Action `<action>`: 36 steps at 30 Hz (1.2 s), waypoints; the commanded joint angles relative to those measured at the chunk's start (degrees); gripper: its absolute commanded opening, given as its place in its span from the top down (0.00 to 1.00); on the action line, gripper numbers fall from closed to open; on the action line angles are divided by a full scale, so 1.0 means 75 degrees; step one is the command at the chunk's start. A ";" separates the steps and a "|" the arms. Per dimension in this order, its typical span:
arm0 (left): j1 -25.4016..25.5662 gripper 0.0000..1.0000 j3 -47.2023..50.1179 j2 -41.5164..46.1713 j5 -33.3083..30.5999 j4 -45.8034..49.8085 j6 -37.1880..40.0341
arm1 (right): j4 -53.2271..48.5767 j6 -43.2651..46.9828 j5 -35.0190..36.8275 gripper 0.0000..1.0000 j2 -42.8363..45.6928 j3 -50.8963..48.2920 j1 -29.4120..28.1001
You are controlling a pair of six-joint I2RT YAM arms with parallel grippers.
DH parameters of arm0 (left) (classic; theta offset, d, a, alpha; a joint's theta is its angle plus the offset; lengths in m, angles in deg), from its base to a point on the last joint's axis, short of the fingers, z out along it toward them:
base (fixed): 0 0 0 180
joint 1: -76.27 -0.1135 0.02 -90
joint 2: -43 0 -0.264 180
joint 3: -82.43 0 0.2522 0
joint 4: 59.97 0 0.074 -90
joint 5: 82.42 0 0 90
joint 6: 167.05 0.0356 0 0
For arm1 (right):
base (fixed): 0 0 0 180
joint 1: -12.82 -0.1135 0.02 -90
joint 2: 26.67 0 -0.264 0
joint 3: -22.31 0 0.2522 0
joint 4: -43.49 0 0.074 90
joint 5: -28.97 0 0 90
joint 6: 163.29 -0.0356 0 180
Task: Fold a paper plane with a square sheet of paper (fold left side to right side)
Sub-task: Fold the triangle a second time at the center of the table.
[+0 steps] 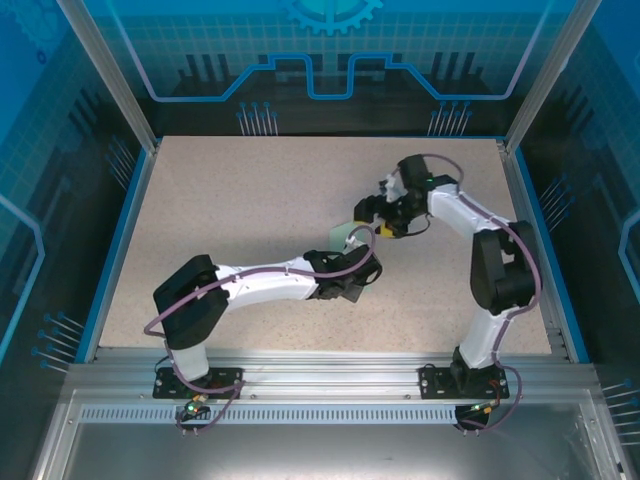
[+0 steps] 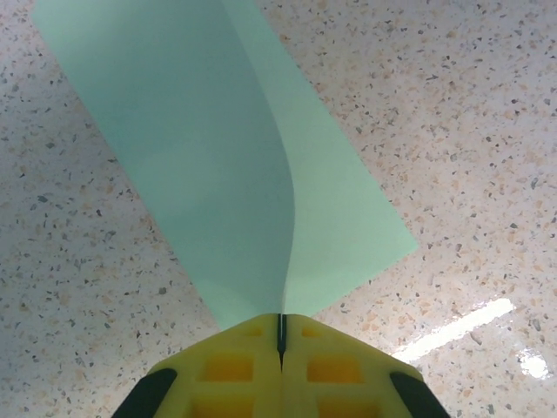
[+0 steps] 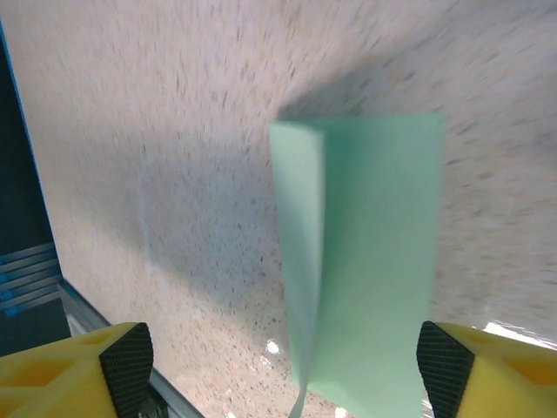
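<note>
- Lying folded near the middle of the bench (image 1: 250, 210), the square sheet of paper (image 2: 200, 174) is pale mint green. Its upper layer curves up off the lower layer along one long edge.
- In the top view the square sheet of paper (image 1: 345, 238) shows as a small pale patch between the two hands.
- The left hand (image 2: 280, 335) is clamped on the paper's near edge, its yellow fingers (image 2: 235, 366) pressed together with only a thin dark slit between them.
- The right hand (image 3: 285, 361) stands wide apart, with the blurred paper (image 3: 374, 261) beyond and between its black-tipped fingers (image 3: 126, 357). Whether either tip touches the paper cannot be told.
- From above, the left hand (image 1: 350, 283) sits just on the near side of the paper and the right hand (image 1: 372, 213) on the far side.
- The bench top is beige speckled stone-look material, glossy enough to carry a bright streak of reflected light (image 2: 452, 331).
- A blue rim (image 1: 120, 240) borders the bench, and an aluminium rail (image 1: 320, 365) at the near edge carries both arm bases.
- Blue translucent walls (image 1: 330, 50) printed with line and gear patterns enclose the space, held by metal posts (image 1: 105, 70).
</note>
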 commanded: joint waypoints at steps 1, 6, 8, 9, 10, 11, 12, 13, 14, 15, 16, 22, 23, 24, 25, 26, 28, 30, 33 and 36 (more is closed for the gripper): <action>-0.0125 1.00 0.0253 0.0393 0.0545 -0.0412 -0.0084 | -0.0264 0.0222 0.0150 0.15 0.0725 0.0101 0.0486; -0.0401 1.00 0.0523 0.0606 0.1206 -0.0731 -0.0047 | 0.0125 0.0560 -0.0016 0.27 0.1786 -0.1080 0.0953; -0.0529 1.00 0.0637 0.0686 0.1529 -0.0871 -0.0035 | 0.0447 0.0512 -0.0197 0.40 0.2208 -0.1804 0.0953; -0.0599 1.00 0.0705 0.0717 0.1705 -0.0974 -0.0037 | 0.0735 0.0432 -0.0406 0.47 0.2386 -0.2235 0.0944; -0.0665 1.00 0.0777 0.0768 0.1863 -0.1076 -0.0033 | 0.1054 0.0297 -0.0612 0.53 0.2564 -0.2688 0.0900; -0.0725 1.00 0.0851 0.0807 0.2029 -0.1180 -0.0039 | 0.1328 0.0198 -0.0767 0.59 0.2688 -0.3108 0.0834; -0.0804 1.00 0.0909 0.0848 0.2180 -0.1256 -0.0030 | 0.1527 0.0147 -0.0851 0.63 0.2812 -0.3429 0.0732; -0.0867 1.00 0.0975 0.0898 0.2333 -0.1339 -0.0035 | 0.1703 0.0136 -0.0852 0.68 0.2935 -0.3815 0.0595; -0.0937 1.00 0.1030 0.0933 0.2497 -0.1415 -0.0020 | 0.1886 0.0113 -0.0811 0.73 0.3042 -0.4184 0.0433; -0.0981 1.00 0.1092 0.0968 0.2608 -0.1471 -0.0006 | 0.2076 0.0087 -0.0799 0.77 0.3118 -0.4453 0.0313; -0.1036 1.00 0.1163 0.0998 0.2707 -0.1551 -0.0010 | 0.2284 -0.0014 -0.0776 0.81 0.3183 -0.4745 0.0178; -0.1283 1.00 0.1428 0.1080 0.3138 -0.1803 -0.0023 | 0.3445 -0.0454 -0.0555 0.93 0.3035 -0.5615 -0.0483; -0.1304 1.00 0.1451 0.1094 0.3146 -0.1819 -0.0037 | 0.3487 -0.0464 -0.0466 0.94 0.2945 -0.5603 -0.0576; -0.1339 1.00 0.1477 0.1112 0.3162 -0.1828 -0.0042 | 0.3561 -0.0478 -0.0403 0.95 0.2822 -0.5582 -0.0663; -0.1370 1.00 0.1507 0.1124 0.3187 -0.1842 -0.0046 | 0.3595 -0.0501 -0.0347 0.96 0.2688 -0.5530 -0.0749; -0.1392 1.00 0.1526 0.1141 0.3195 -0.1843 -0.0044 | 0.3626 -0.0524 -0.0308 0.96 0.2568 -0.5489 -0.0805; -0.1430 1.00 0.1559 0.1175 0.3211 -0.1836 -0.0025 | 0.3650 -0.0536 -0.0191 0.96 0.2325 -0.5375 -0.0950; -0.1465 1.00 0.1583 0.1200 0.3245 -0.1837 -0.0022 | 0.3658 -0.0550 -0.0109 0.96 0.2138 -0.5281 -0.1088; -0.1508 1.00 0.1600 0.1200 0.3270 -0.1822 0.0004 | 0.3548 -0.0527 0.0177 0.97 0.1909 -0.5150 -0.1220; -0.1557 1.00 0.1630 0.1190 0.3290 -0.1802 0.0035 | 0.3556 -0.0560 0.0385 0.97 0.1817 -0.5125 -0.1241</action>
